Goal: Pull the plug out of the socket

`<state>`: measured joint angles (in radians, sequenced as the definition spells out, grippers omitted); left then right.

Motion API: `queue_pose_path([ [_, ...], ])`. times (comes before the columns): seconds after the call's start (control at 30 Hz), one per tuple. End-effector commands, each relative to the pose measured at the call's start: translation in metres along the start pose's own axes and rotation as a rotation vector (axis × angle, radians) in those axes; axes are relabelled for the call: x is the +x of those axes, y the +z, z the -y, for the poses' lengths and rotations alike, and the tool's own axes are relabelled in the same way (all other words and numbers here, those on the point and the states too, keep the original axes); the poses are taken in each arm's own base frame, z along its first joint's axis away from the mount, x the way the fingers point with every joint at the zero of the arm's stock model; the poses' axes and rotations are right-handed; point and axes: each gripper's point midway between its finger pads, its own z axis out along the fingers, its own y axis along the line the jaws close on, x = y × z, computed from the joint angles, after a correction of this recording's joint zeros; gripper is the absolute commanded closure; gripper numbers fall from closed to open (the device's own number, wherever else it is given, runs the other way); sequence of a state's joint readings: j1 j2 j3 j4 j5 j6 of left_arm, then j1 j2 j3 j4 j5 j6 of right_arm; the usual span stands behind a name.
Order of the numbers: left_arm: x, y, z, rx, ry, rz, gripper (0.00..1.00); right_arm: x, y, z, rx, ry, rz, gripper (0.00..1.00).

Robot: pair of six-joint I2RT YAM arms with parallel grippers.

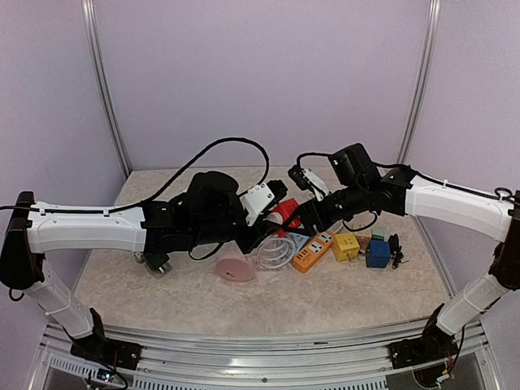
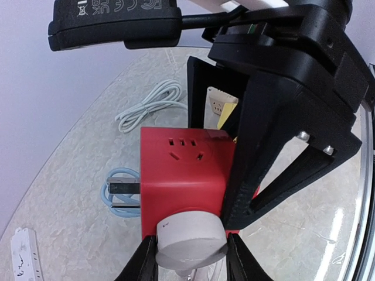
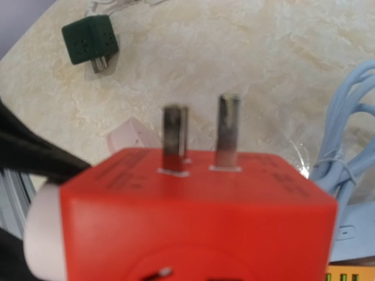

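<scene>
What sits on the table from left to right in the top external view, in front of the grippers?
pink round object → coiled white cable → orange power strip → yellow cube socket → blue cube socket

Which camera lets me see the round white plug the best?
The left wrist camera. There the white plug fills the bottom middle, pinched by the left gripper and stuck into the red socket cube. The right wrist camera catches only its blurry white edge. From the top camera, the arms partly hide it.
</scene>
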<state>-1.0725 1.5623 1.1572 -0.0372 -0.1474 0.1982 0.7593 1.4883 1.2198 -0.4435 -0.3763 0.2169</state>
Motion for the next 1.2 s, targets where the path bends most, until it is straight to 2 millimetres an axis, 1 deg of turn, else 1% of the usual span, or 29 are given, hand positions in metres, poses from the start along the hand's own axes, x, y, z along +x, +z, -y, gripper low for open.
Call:
queue_pose_path([
  [0.0,0.020,-0.002,-0.008,-0.063,0.011,-0.081,0.96,-0.046,-0.019,-0.009,0.011,0.017,0.176,1.00],
  [0.17,0.021,0.000,-0.009,-0.110,0.040,-0.087,0.97,-0.041,-0.009,0.020,0.145,0.121,0.162,1.00],
  [0.23,0.022,0.000,-0.009,-0.122,0.048,-0.089,0.97,-0.039,-0.008,0.028,0.185,0.142,0.156,1.00],
  [0.47,0.022,0.001,-0.008,-0.153,0.066,-0.094,0.98,-0.042,-0.003,0.040,0.246,0.164,0.152,1.00],
  [0.63,0.025,0.001,-0.008,-0.153,0.068,-0.102,0.98,-0.042,-0.003,0.043,0.266,0.165,0.154,1.00],
  [0.73,0.027,0.002,-0.008,-0.126,0.046,-0.106,0.98,-0.046,-0.002,0.035,0.220,0.137,0.165,1.00],
  [0.83,0.027,0.000,-0.009,-0.087,0.017,-0.100,0.98,-0.049,-0.004,0.020,0.141,0.077,0.175,1.00],
  [0.93,0.026,-0.002,-0.009,-0.040,-0.007,-0.094,0.98,-0.049,-0.005,0.005,0.082,0.009,0.150,1.00],
  [1.17,0.030,-0.006,-0.016,0.031,-0.073,-0.106,0.99,-0.048,-0.012,-0.041,-0.062,-0.166,0.116,1.00],
])
